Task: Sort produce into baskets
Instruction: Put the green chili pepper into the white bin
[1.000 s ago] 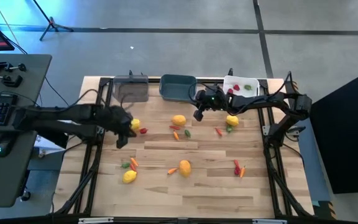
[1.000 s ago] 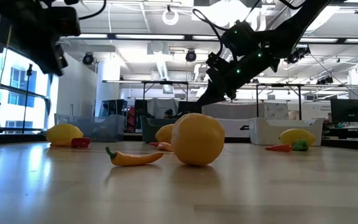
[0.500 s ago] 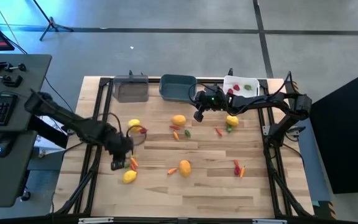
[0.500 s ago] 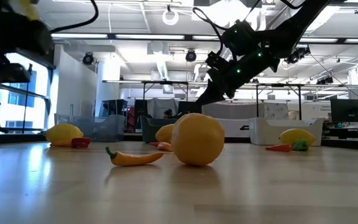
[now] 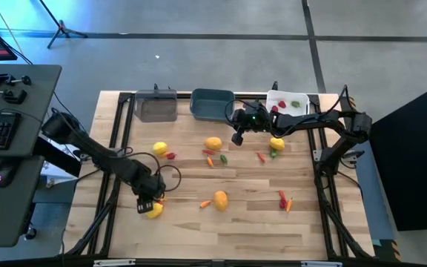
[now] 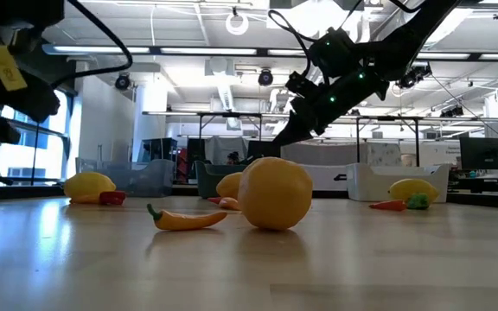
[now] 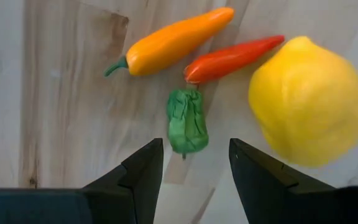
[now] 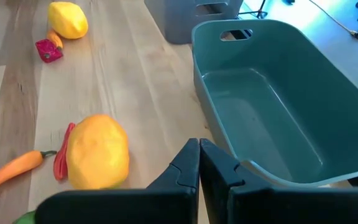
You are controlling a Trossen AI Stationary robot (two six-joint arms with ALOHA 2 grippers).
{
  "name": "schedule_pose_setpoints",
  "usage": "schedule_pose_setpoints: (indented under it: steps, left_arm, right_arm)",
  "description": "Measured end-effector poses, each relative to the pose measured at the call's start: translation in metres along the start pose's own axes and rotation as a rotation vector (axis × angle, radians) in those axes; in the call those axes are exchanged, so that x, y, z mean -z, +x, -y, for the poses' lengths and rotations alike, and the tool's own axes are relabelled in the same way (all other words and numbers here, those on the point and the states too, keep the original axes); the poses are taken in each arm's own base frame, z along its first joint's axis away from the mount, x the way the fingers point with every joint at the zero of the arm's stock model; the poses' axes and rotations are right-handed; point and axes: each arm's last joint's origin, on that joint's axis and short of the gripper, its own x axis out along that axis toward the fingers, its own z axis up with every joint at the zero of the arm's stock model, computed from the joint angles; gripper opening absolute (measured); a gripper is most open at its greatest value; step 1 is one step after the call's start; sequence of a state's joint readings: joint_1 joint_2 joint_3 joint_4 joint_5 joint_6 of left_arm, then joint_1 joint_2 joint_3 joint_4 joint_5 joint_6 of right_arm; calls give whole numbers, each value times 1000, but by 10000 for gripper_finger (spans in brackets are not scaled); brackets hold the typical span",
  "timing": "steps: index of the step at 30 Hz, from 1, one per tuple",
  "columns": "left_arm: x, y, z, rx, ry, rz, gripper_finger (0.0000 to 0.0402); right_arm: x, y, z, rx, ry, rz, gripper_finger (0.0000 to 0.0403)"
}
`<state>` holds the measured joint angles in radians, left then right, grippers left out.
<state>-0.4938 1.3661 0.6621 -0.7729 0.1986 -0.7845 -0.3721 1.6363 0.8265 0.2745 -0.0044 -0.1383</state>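
You get even, bright overhead light in high view; table pale, shadows short and soft. Blue glow spills on floor at far left corner. In low view, ceiling lamps and window glare hard, leaving your left arm dark silhouette (near edge smeared). Foreground tabletop soft, glossy reflections under lemon. In left wrist view, second lemon blurs at its edge.
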Motion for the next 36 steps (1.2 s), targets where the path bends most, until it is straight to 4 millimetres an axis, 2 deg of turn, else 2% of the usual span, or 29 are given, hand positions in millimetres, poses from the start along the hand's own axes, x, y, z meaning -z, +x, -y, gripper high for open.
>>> schedule_pose_setpoints:
  steps: [7, 13, 17, 19, 22, 28, 32, 36]
  left_arm:
    - [-3, 14, 2, -49, -18, -43, 161]
    - [0, 19, 3, -81, 47, -61, 84]
    - [1, 14, 3, -65, 51, -49, 20]
    - [1, 7, 0, -49, 51, -33, 9]
    - [-3, -4, -9, -34, 41, 9, 15]
    - [-25, -30, -35, -41, 3, 249, 11]
    - [-55, -47, -53, 18, 0, 484, 9]
    - [-86, -66, -77, 84, 20, 736, 9]
  right_arm:
    - [0, 0, 0, 0, -2, 0, 0]
    - [1, 0, 0, -2, -2, -13, 0]
    - [0, -10, 0, -9, -47, -55, 0]
    - [-4, -16, 1, -8, -46, -44, 0]
    - [-10, -23, 1, -7, -43, -18, 0]
    - [-21, -25, -9, -151, 10, 95, 0]
    - [-28, -25, -22, -222, 45, 160, 8]
    - [-34, -27, -36, -258, 30, 210, 40]
